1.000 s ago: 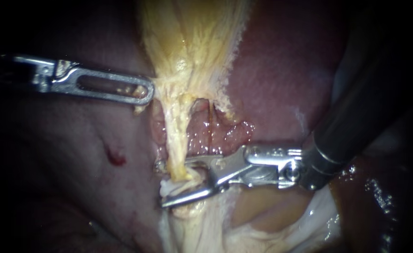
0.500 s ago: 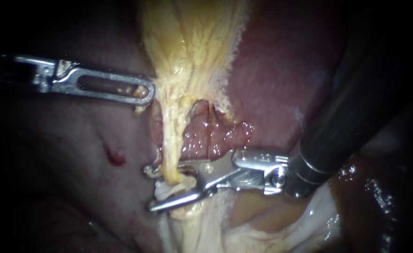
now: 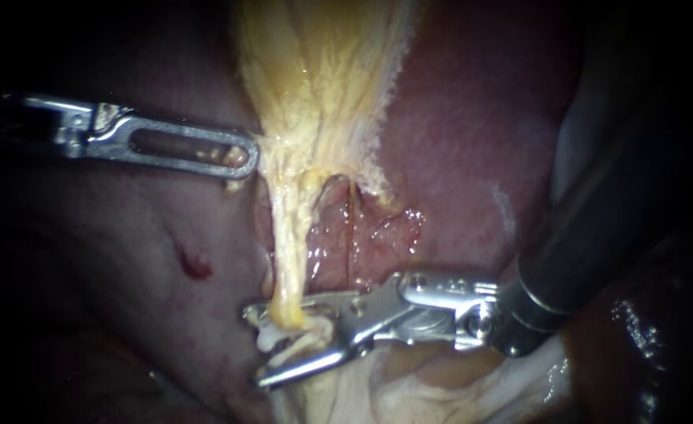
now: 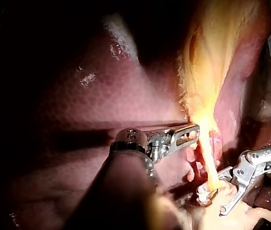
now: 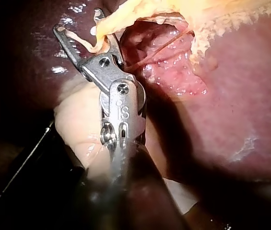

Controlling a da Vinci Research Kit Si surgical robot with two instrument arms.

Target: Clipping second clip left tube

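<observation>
- The left instrument (image 3: 242,154) pinched the edge of the gallbladder (image 3: 323,78) with both jaws pressed on it.
- The right instrument (image 3: 259,345) had its jaws spread, and the left tube (image 3: 287,251) passed between them.

The pale yellow, fibre-streaked left tube (image 3: 290,251) hangs from the golden-yellow gallbladder (image 3: 323,71), with dark maroon liver (image 3: 456,126) to its right, a glistening pink-red raw patch (image 3: 378,235) beside it, a bright red spot (image 3: 193,263) to its left, and the silver left instrument (image 3: 240,157) and silver, black-shafted right instrument (image 3: 256,347) flanking it.
</observation>
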